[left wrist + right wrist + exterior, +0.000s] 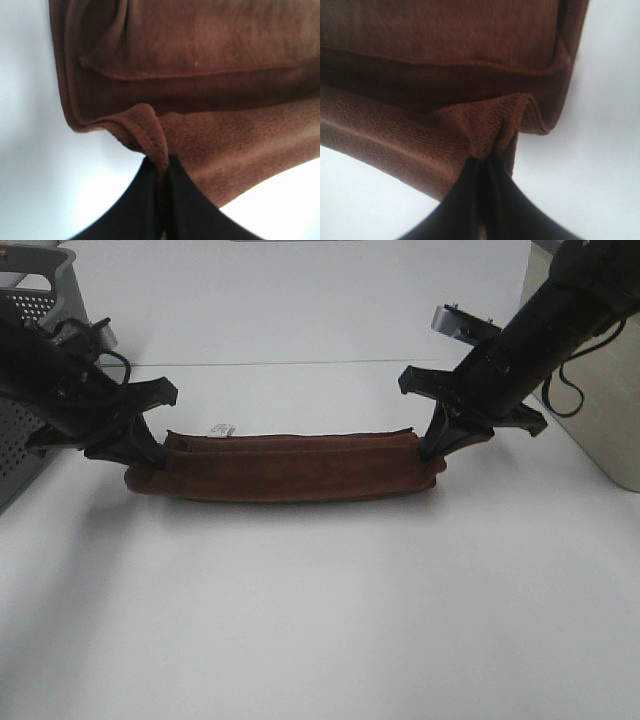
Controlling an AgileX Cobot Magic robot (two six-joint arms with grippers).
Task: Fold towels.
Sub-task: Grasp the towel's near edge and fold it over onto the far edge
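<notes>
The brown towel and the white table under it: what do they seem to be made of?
The towel looks like soft terry cloth, likely cotton, matte: the wrist views show a nubby looped pile and a stitched hem. The table looks like smooth white laminate or painted board with a faint sheen; which, I cannot tell.

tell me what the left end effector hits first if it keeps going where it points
The left end effector is shut on the towel, so towel first; then probably the table.

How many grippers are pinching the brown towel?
2. The left gripper pinches the towel at its left end in the high view; the right gripper pinches its right end.
</notes>
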